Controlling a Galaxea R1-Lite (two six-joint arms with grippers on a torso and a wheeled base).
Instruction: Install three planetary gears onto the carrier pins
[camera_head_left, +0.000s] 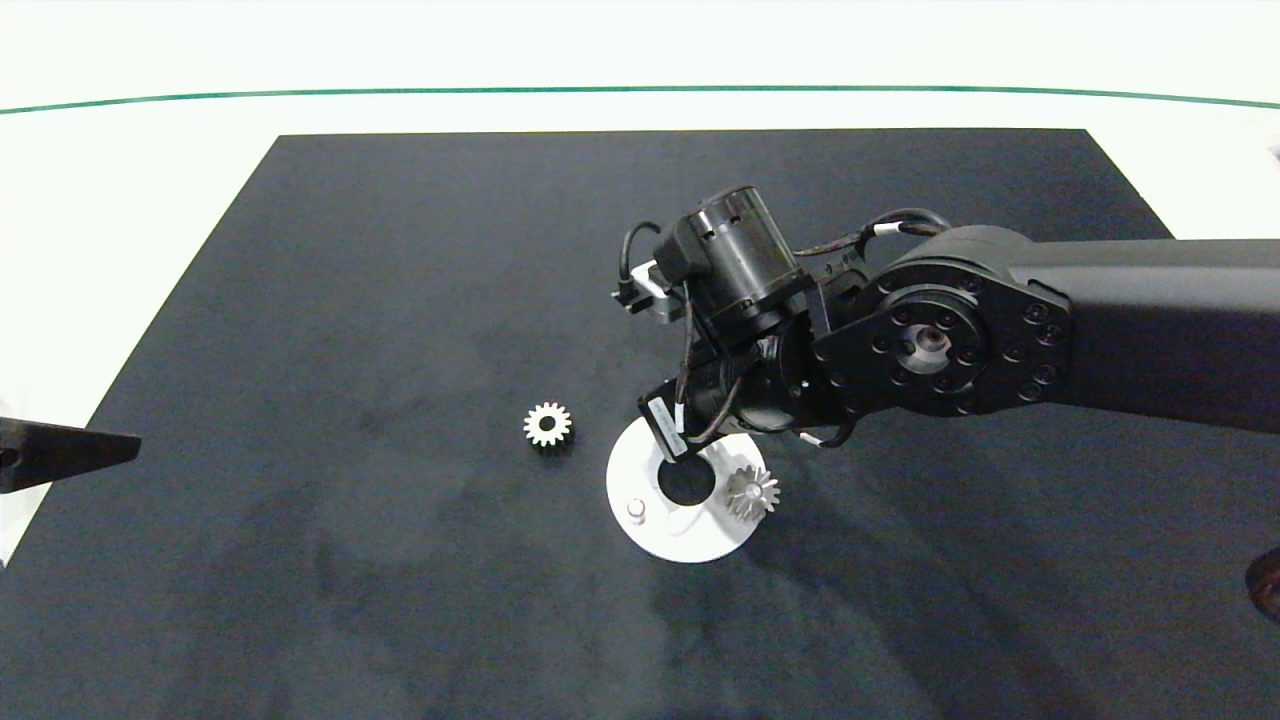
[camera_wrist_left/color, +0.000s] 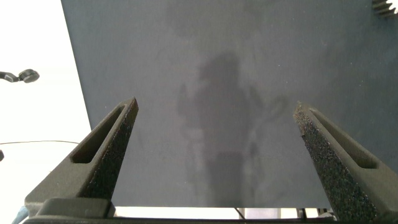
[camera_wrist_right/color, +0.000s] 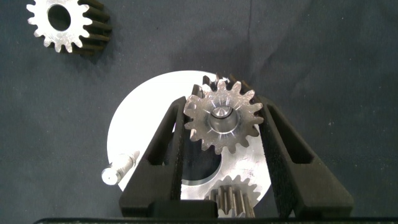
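A white disc (camera_head_left: 680, 535) lies on the black mat, with the carrier pins standing on it. One bare pin (camera_head_left: 636, 510) (camera_wrist_right/color: 118, 169) stands free. One planetary gear (camera_head_left: 752, 492) (camera_wrist_right/color: 233, 196) sits at the disc's right side. A second gear (camera_wrist_right/color: 222, 121) is on the far pin, whose tip shows in its bore, and my right gripper (camera_wrist_right/color: 222, 109) is shut on this gear, a finger against each side. In the head view my right arm (camera_head_left: 900, 340) hides that gear. A third gear (camera_head_left: 547, 425) (camera_wrist_right/color: 62, 25) lies flat on the mat left of the disc. My left gripper (camera_wrist_left/color: 216, 109) is open over bare mat.
The black mat (camera_head_left: 400, 250) covers most of the white table, with a green line (camera_head_left: 640, 89) beyond its far edge. My left arm's tip (camera_head_left: 60, 452) hangs above the mat's left edge, far from the disc.
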